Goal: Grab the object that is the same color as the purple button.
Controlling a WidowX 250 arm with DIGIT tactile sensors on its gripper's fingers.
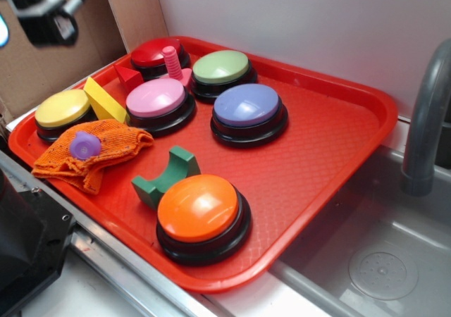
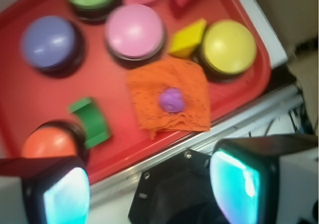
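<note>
The small light-purple toy piece (image 1: 85, 146) with a round flared head lies on an orange cloth (image 1: 106, 150) at the tray's front left; it also shows in the wrist view (image 2: 172, 100) on the cloth (image 2: 169, 97). The purple button (image 1: 246, 106) stands mid-tray, at upper left in the wrist view (image 2: 48, 41). My gripper (image 2: 149, 184) is open and empty, high above the tray's near edge, well short of the piece. In the exterior view only a part of the arm (image 1: 46, 10) shows at top left.
On the red tray (image 1: 331, 155) stand pink (image 1: 156, 98), yellow (image 1: 62, 108), green (image 1: 220, 67), red (image 1: 156, 52) and orange (image 1: 198, 208) buttons, a pink screw peg (image 1: 173, 62), a yellow wedge (image 1: 103, 100), a red block (image 1: 127, 75) and a green arch block (image 1: 167, 177). A sink and faucet (image 1: 423, 120) lie to the right.
</note>
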